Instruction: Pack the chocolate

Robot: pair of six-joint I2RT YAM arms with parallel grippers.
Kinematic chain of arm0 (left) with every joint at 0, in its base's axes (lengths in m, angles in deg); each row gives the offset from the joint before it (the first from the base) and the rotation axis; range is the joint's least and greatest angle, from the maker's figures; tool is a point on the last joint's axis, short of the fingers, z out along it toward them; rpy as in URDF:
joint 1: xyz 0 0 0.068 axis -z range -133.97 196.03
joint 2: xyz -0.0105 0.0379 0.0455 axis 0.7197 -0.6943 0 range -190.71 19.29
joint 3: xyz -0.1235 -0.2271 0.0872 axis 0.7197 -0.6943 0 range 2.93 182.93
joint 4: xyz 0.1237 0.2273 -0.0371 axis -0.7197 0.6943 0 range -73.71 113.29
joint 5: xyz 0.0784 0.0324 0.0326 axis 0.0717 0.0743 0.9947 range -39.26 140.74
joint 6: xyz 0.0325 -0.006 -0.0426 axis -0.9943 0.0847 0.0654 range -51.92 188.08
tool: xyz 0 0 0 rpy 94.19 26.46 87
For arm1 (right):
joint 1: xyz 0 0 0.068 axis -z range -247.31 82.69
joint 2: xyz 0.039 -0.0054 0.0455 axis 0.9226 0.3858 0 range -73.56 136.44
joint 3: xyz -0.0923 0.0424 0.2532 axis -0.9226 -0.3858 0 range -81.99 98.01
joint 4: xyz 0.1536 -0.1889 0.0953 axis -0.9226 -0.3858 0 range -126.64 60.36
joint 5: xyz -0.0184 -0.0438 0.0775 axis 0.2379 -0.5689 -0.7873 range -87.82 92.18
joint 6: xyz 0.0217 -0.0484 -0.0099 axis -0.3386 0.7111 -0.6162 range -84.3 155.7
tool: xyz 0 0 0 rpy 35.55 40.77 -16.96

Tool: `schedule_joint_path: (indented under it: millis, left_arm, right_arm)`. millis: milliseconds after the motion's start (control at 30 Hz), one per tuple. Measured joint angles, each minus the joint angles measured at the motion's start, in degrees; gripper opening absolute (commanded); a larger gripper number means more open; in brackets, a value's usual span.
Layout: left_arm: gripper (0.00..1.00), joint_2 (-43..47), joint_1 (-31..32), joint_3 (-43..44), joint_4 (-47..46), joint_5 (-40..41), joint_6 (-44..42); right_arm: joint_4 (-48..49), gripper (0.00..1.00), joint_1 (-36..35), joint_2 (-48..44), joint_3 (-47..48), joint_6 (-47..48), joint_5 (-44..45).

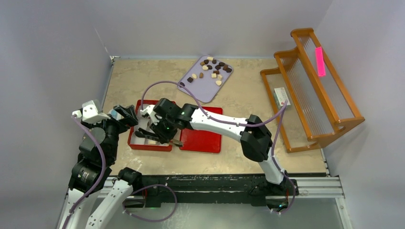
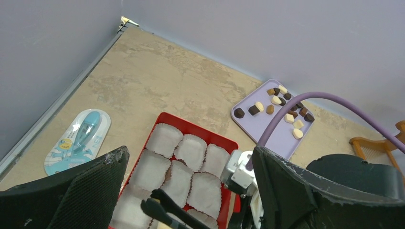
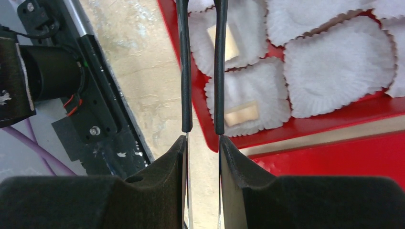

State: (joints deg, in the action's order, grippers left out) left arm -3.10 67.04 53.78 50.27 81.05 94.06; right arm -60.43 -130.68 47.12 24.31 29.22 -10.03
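Left claw (image 2: 189, 151): I see it released, jaws spread wide, at the red box's (image 1: 143, 147) left side.
Right claw (image 3: 202, 139): clenched on black tongs (image 3: 219, 71), above the box's near edge.
Chocolate (image 1: 213, 69): mostly on the purple tray (image 1: 203, 90), beyond the box; two tan pieces (image 3: 242, 114) sit in paper cups (image 3: 329, 71) inside the box.
Tong tips: slightly apart, over the box.

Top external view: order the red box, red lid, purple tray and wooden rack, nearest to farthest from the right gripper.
1. Red box, directly under the right gripper.
2. Red lid, just right of it.
3. Purple tray, toward the back wall.
4. Wooden rack, far right.
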Motion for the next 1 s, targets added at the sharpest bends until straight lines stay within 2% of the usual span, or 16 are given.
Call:
schedule_joint_path:
  millis: [667,1000]
  left_arm:
    - [1.0,0.09,0.0,0.0,0.0,0.15,0.02]
    - [1.0,0.09,0.0,0.0,0.0,0.13,0.0]
  right_arm:
    - [-1.9,0.39,-1.77,5.07,5.05,-0.2,-1.01]
    - [-2.01,0.38,-1.77,5.07,5.33,-0.44,-0.83]
